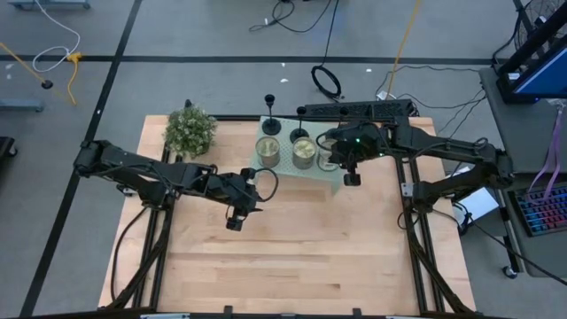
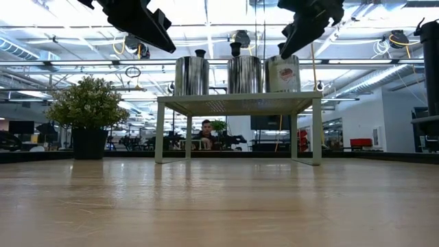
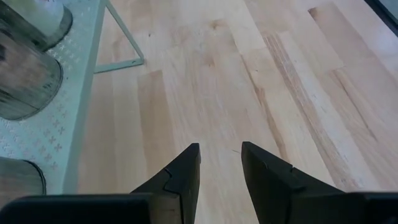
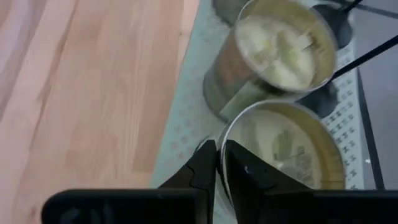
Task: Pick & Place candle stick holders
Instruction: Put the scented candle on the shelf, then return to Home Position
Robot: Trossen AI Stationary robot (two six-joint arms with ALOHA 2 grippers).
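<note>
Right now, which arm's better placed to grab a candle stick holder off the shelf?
Right, probably. The right gripper hangs at the shelf edge by the jars, near the candle stick holders behind them. The left gripper, open, sits over bare table.

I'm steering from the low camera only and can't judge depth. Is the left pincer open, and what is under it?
Observer: The left pincer is open, over bare wood of the table, off the shelf.
Operator: How many holders show from above?
Observer: Three candle stick holders stand on the far side of the jars. The third one is mostly hidden by the right arm from above.
Operator: And the right pincer?
Observer: The right pincer has its fingers almost together with the rim of a jar between them.
</note>
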